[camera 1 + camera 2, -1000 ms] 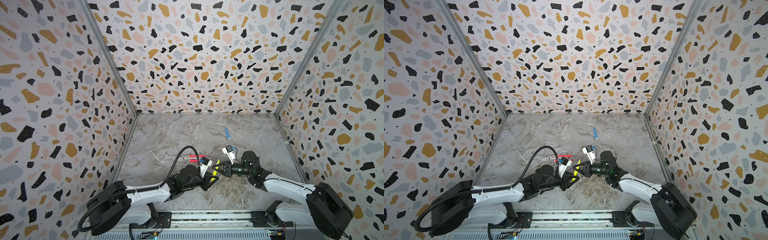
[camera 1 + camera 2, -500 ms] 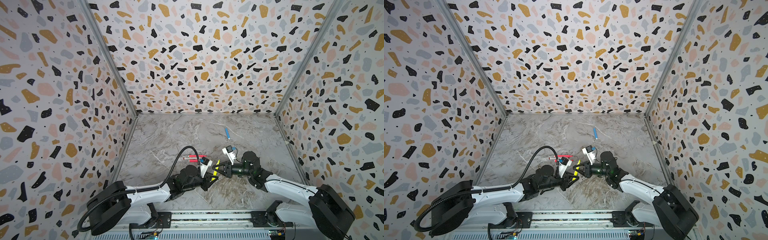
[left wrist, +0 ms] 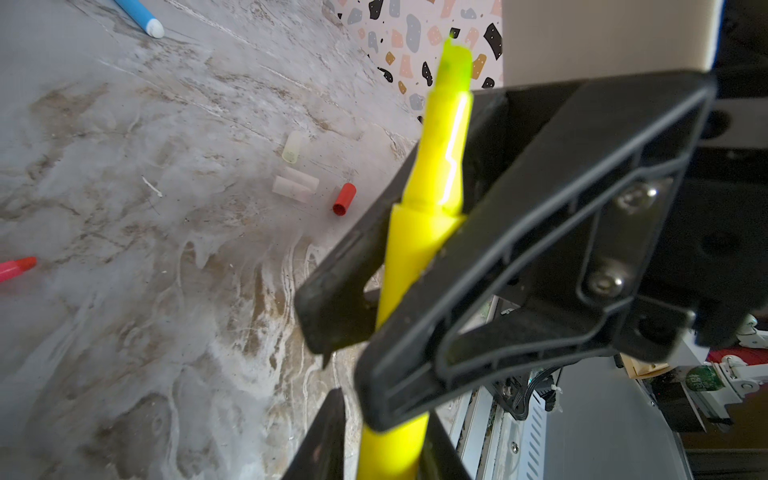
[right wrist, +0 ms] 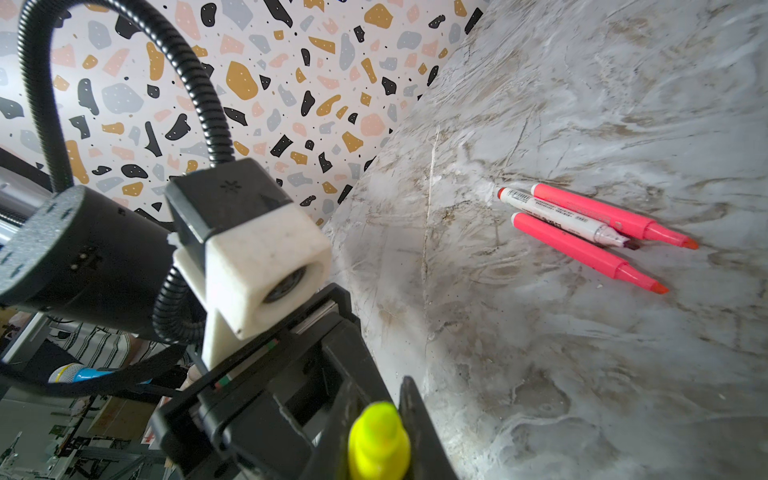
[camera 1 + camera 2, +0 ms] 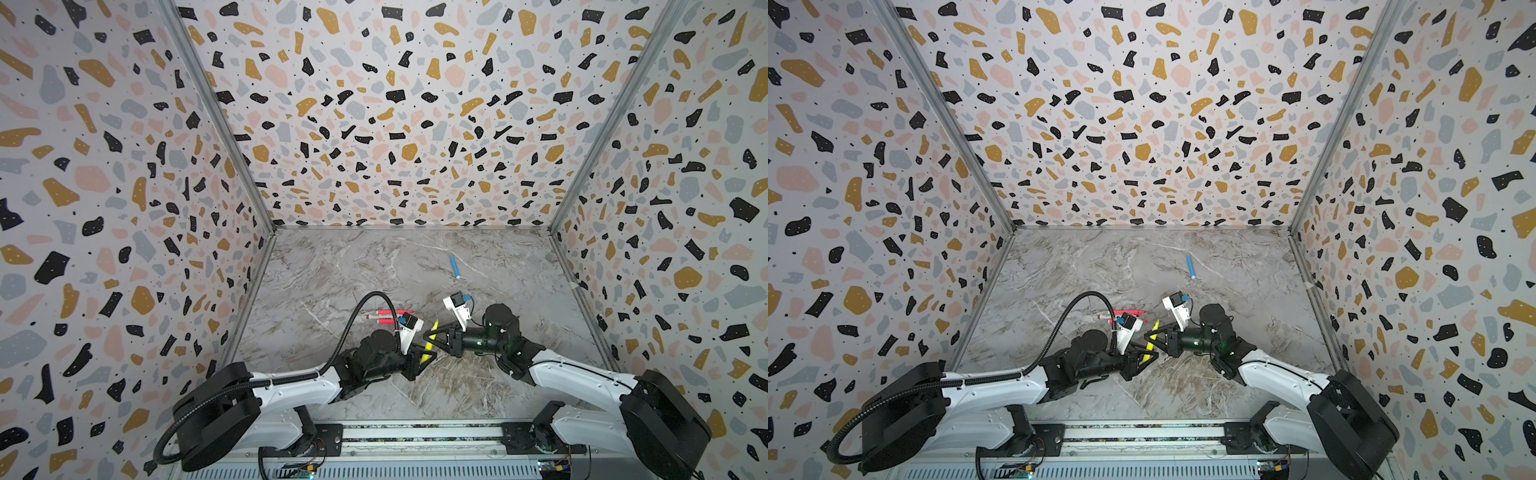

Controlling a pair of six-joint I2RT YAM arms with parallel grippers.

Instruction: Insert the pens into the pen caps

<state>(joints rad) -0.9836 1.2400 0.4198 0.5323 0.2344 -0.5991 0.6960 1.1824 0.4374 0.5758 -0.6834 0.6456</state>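
Nearest you, both hands meet low over the front middle of the desk (image 5: pixel 436 395) on one thing: the yellow pen (image 3: pixel 419 232). It is uncapped and tilted up off the surface, bare tip pointing away. Your right hand (image 5: pixel 433 337) is clamped on the barrel just behind the tip section, its fingers drawn in as far as the pen allows. Your left hand (image 5: pixel 420 358) stands narrow around the pen's lower end. The barrel runs between its fingers, but I cannot tell whether they press on it or only bracket it.

Two hands on one pen reads to me as a pass or a regrip, made so the tip ends up free and aimed at a cap.

Past the pen, as the left wrist camera looks, the caps lie on the desk. There is a red cap (image 3: pixel 344 199), two clear caps (image 3: pixel 295 185) touching each other just beside it, and a yellowish cap (image 3: pixel 291 146) near those, probably this pen's own.

Farther back, two pink pens (image 4: pixel 582 245) lie bunched with the white pen (image 4: pixel 557 218) between them, all uncapped. Farthest off, alone, lies the blue pen (image 5: pixel 454 266).
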